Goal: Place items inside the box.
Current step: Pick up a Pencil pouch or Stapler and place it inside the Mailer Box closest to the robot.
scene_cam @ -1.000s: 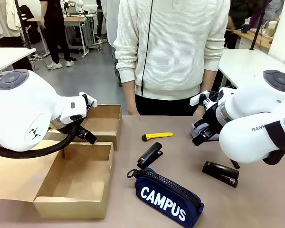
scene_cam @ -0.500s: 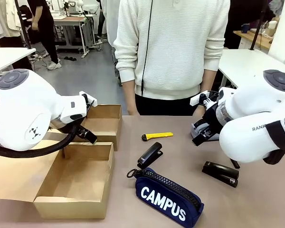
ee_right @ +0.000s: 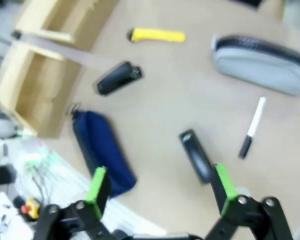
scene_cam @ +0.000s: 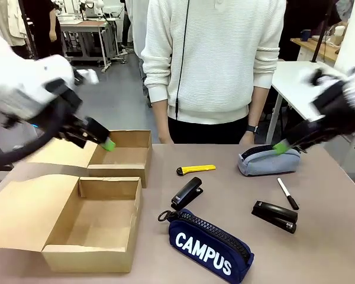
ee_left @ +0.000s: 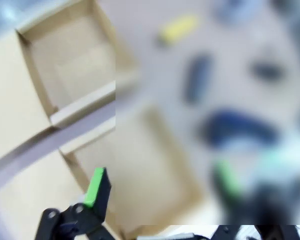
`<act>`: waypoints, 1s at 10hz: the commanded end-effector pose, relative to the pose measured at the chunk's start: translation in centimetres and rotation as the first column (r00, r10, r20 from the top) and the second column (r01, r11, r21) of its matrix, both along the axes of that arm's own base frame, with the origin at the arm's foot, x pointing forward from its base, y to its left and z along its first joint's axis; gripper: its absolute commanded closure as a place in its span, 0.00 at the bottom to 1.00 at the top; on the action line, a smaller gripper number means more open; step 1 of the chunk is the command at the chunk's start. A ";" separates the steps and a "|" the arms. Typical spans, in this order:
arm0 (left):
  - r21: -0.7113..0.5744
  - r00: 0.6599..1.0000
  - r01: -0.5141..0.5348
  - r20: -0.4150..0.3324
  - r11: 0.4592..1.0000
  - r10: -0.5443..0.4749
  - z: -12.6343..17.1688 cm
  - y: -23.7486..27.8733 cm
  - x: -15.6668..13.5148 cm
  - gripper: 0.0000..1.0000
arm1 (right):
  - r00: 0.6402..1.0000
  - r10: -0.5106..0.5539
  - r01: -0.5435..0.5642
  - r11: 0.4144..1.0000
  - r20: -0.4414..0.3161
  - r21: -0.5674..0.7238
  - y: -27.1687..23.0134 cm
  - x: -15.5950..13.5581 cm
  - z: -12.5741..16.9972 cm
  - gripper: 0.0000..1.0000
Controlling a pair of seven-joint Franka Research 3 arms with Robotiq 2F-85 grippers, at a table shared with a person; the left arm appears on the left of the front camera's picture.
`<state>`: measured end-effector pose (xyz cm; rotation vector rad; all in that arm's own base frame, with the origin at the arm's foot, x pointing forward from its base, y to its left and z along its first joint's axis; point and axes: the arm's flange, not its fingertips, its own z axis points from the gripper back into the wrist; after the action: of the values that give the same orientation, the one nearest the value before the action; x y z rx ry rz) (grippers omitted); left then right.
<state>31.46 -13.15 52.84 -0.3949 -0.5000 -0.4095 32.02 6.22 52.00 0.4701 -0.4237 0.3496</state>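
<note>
Worktop (scene_cam: 319, 254) brown; person (scene_cam: 213, 65) in white knit top stands at far edge, watch on one wrist.

Boxes (scene_cam: 89, 260): cardboard, open, on robot's-left part of worktop. Two separate boxes, one far, one near; each one's flap spread flat to the left.

Items all out on worktop, right of boxes:
- yellow utility knife (scene_cam: 196, 170): far-middle, flat, near far box but apart from it.
- black stapler (scene_cam: 187, 193): nearer the robot than the knife, approx. centre.
- navy case (scene_cam: 208, 245): "CAMPUS" in white, at near edge, lying at an angle; zip-pull end just beside black stapler.
- second stapler (scene_cam: 275, 215): right side, well apart from the first.
- marker pen (scene_cam: 287, 193): white w/ black cap, between second stapler and grey case.
- grey case (scene_cam: 268, 161): far right, zip on top.

Left claw (ee_left: 160, 184): left wrist view badly blurred, but green pads stand wide apart w/ nothing between, boxes below. Front view: arm blurred, one green pad by far box's left corner; contact w/ rim can't tell.

Right claw (ee_right: 161, 185): pads spread wide, holding nothing; right wrist view looks down on the items, second stapler just above its pad. Front view: arm blurred, green pad in front of grey case's top; touching or not, can't tell.
</note>
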 end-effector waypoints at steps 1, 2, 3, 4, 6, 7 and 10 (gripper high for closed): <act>-0.278 0.994 -0.002 -0.106 0.961 -0.028 -0.8 8.1 -2.1 0.00 | 0.956 -0.213 0.262 0.931 -0.204 0.255 -10.5 -0.7 1.0 0.00; -0.450 0.994 -0.060 -0.110 0.891 0.012 -1.8 13.5 -3.3 0.00 | 0.922 -0.274 0.370 0.832 -0.274 0.414 -16.8 -1.6 0.0 0.00; -0.597 0.988 -0.148 -0.125 0.788 0.092 -3.2 19.0 -4.3 0.00 | 0.896 -0.307 0.434 0.753 -0.320 0.495 -20.4 -2.1 -1.5 0.00; -0.698 0.964 -0.263 -0.156 0.666 0.217 -5.3 24.0 -5.7 0.00 | 0.880 -0.338 0.473 0.675 -0.333 0.566 -23.2 -2.6 -3.1 0.00; -0.785 0.865 -0.469 -0.315 0.404 0.392 -11.3 29.2 -8.4 0.00 | 0.860 -0.368 0.503 0.490 -0.354 0.712 -27.1 -3.7 -6.3 0.00; -0.797 0.852 -0.485 -0.338 0.360 0.400 -12.6 29.5 -8.7 0.00 | 0.847 -0.380 0.523 0.463 -0.372 0.715 -27.3 -3.8 -6.8 0.00; -0.754 0.870 -0.474 -0.320 0.454 0.376 -6.5 36.0 -6.6 0.00 | 0.819 -0.393 0.570 0.487 -0.417 0.661 -28.5 -4.9 -6.4 0.00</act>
<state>25.09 24.04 44.05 -1.1908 -0.6307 0.4839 27.55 -22.04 44.88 1.2175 -0.4675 -0.5342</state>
